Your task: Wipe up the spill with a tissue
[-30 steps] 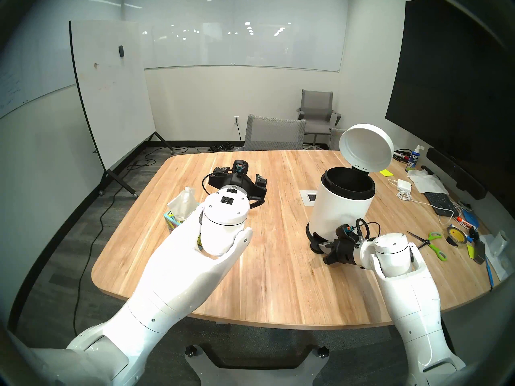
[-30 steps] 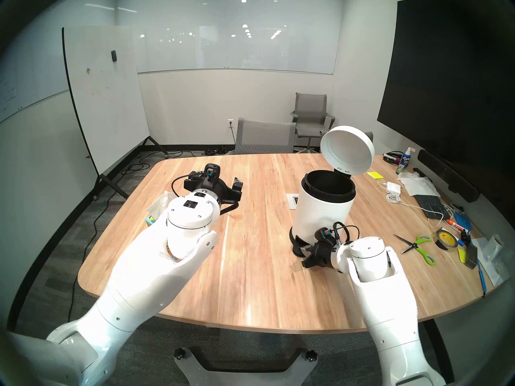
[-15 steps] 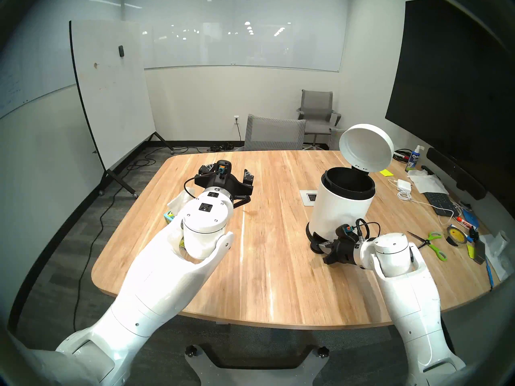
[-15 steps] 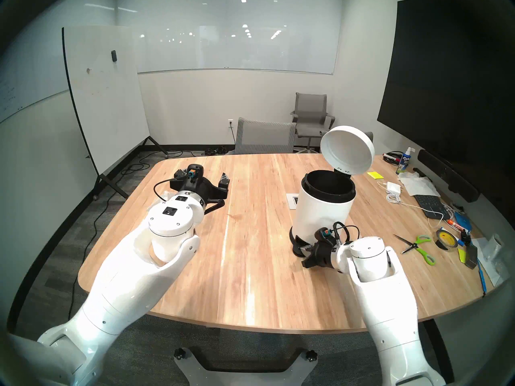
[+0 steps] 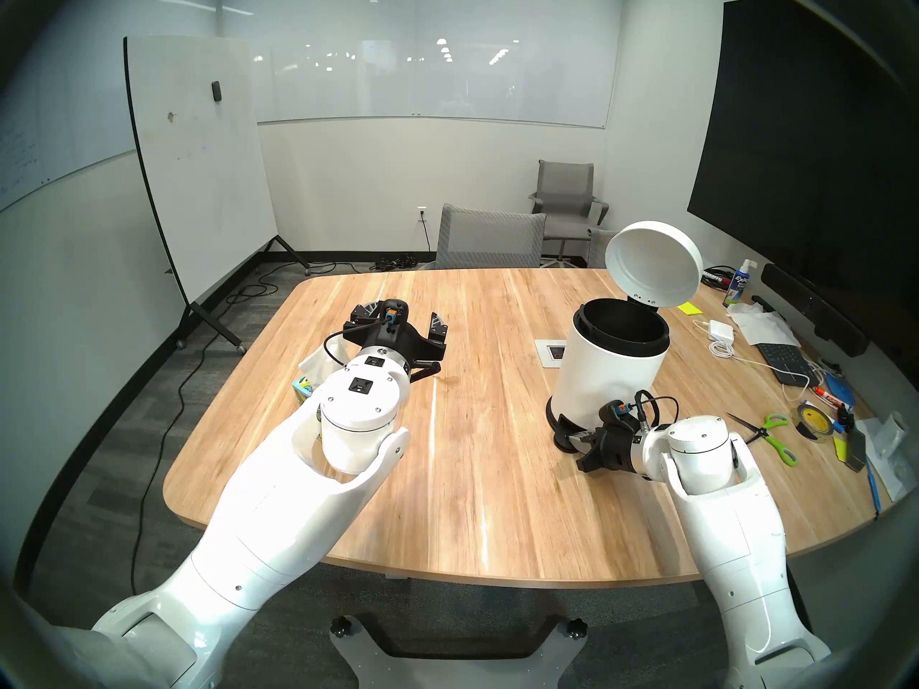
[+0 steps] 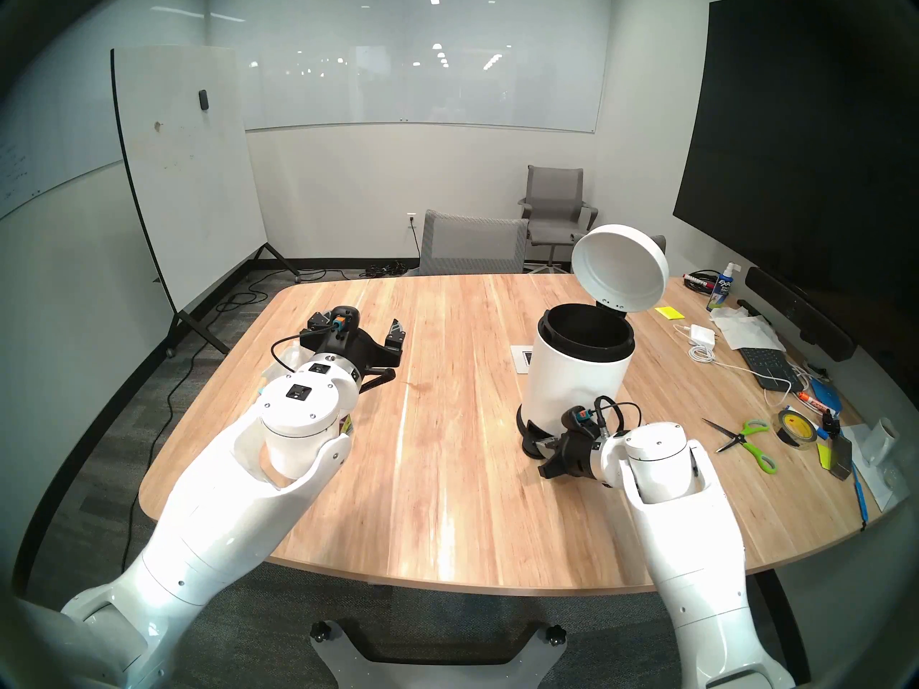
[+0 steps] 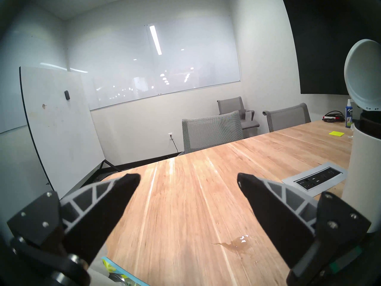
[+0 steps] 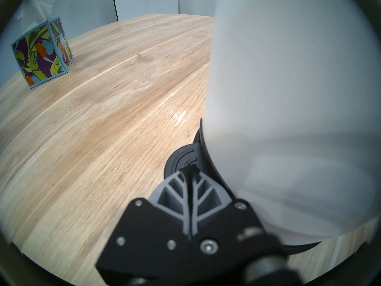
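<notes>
1. Head left view: my left gripper point(image 5: 398, 327) sits left of centre, spread wide and holding nothing, level over the worktop point(image 5: 497, 499). The tissue point(image 5: 318, 367) pokes out white from the tissue box point(image 5: 301, 387), both mostly hidden behind my left wrist. The spill point(image 5: 453, 380) is a faint dark mark just right of that gripper. My right gripper point(image 5: 581, 440), lower right, is pressed together on the pedal of the bin point(image 5: 606, 370), whose lid stands open
2. Head right view: same layout; the spill point(image 6: 422, 385) lies between the left gripper point(image 6: 360, 329) and the bin point(image 6: 572, 375)
3. Left wrist view: the fingers point(image 7: 115, 199) stand well apart and the spill point(image 7: 237, 243) glistens at lower right
4. Right wrist view: the fingers point(image 8: 181, 188) are pressed flat together against the pedal point(image 8: 181, 159); the box point(image 8: 43, 52) stands upper left with the tissue point(image 8: 34, 9) rising from its top
5. I judge the sheet light, soft and easily torn, so I would pinch the raised peak and draw straight up
</notes>
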Robot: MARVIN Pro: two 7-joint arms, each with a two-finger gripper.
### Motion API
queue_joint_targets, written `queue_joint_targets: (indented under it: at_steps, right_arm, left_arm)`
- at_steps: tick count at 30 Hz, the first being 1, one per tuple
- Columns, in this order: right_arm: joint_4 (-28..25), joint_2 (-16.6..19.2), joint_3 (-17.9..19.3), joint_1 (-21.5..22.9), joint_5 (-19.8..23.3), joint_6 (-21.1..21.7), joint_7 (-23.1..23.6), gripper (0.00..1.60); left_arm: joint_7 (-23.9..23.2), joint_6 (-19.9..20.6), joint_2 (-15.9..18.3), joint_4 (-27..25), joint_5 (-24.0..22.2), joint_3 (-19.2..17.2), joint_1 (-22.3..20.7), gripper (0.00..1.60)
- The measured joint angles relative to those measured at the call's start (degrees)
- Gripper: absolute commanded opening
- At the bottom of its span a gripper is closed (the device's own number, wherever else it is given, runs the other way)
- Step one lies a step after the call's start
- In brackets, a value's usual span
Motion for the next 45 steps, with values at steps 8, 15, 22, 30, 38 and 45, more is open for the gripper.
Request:
queue_joint_targets:
  at_steps: [8,15,22,30,38,45]
  right_arm:
    - [0.0,-0.02,0.02,0.0,-0.04,0.0,0.03,0.0]
    - [-0.26,-0.02,-0.12,-0.02,-0.51,-0.03,-0.03,0.0]
    - [-2.56,0.06,-1.21,-0.66,-2.76,0.64,-0.55,0.0]
    - [-5.07,-0.08,-2.86,-0.96,-4.64,2.93,-0.22,0.0]
    - [-7.96,-0.63,-2.72,-0.84,-5.46,4.38,-0.32,0.0]
    - [-11.6,-0.66,-0.72,-0.09,-5.06,6.1,-0.1,0.0]
  left_arm:
    - [0.08,-0.09,-0.12,0.04,0.17,-0.04,-0.02,1.6]
    - [0.11,-0.12,-0.2,0.07,0.29,-0.06,-0.02,1.6]
    - [0.11,-0.14,-0.26,0.08,0.37,-0.09,-0.02,1.6]
    - [0.11,-0.15,-0.31,0.09,0.43,-0.12,-0.02,1.6]
    - [0.1,-0.15,-0.35,0.1,0.48,-0.16,-0.02,1.6]
    - [0.09,-0.15,-0.38,0.12,0.52,-0.18,-0.02,1.6]
